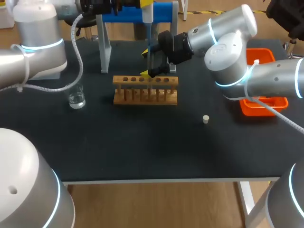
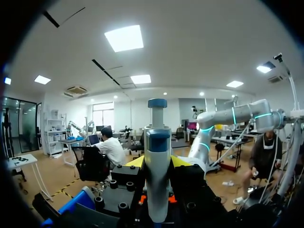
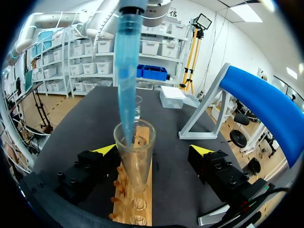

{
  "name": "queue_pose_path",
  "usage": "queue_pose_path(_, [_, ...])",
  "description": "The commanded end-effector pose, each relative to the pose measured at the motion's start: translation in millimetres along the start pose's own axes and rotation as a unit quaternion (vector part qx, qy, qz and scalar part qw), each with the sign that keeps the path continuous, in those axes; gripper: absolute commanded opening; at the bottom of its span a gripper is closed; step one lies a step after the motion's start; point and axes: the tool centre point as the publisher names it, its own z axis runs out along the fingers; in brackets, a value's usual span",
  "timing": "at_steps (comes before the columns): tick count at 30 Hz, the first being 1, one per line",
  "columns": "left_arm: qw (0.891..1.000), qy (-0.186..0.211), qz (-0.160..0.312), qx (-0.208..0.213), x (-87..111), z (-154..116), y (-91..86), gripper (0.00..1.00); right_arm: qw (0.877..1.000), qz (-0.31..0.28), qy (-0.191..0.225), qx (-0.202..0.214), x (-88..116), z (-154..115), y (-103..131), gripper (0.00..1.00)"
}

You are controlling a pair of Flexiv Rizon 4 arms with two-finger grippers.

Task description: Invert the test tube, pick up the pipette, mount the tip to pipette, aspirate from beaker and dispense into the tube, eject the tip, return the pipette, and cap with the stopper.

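Observation:
A clear test tube (image 3: 134, 156) stands upright in the wooden rack (image 1: 145, 90). The blue tip (image 3: 127, 76) of the pipette (image 2: 157, 175) reaches down into the tube's mouth. My left gripper (image 2: 156, 162) is shut on the pipette's grey body, high above the rack at the far edge of the head view (image 1: 146, 7). My right gripper (image 3: 153, 150) is open, one yellow finger on each side of the tube and neither touching it; the head view shows this gripper (image 1: 147, 63) just behind the rack. A small white stopper (image 1: 205, 119) lies on the black table.
A glass beaker (image 1: 76, 99) with clear liquid stands to the left of the rack. Behind the rack is a grey and blue stand (image 1: 142, 14). An orange tray (image 1: 263, 102) sits at the right edge, under my right arm.

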Motion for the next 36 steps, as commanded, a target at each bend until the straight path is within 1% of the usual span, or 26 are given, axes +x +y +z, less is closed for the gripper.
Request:
queue_pose_path(1, [1.000, 0.002, 0.005, -0.001, -2.1, 2.1, -0.3, 0.00, 1.000, 0.000, 0.002, 0.000, -1.3, -0.3, -0.4, 1.00])
queue_pose_path(8, [1.000, 0.008, 0.007, -0.006, -5.4, 6.7, 3.6, 0.00, 1.000, 0.000, 0.002, 0.000, -1.3, -0.3, -0.4, 1.00])
queue_pose_path(22, [1.000, 0.011, 0.001, -0.013, -4.1, 9.6, 10.5, 0.00, 1.000, 0.000, 0.002, 0.000, -1.3, -0.3, -0.4, 1.00])
queue_pose_path(36, [1.000, 0.012, -0.011, -0.015, -6.9, 12.3, 17.2, 0.00, 1.000, 0.000, 0.002, 0.000, -1.3, -0.3, -0.4, 1.00])
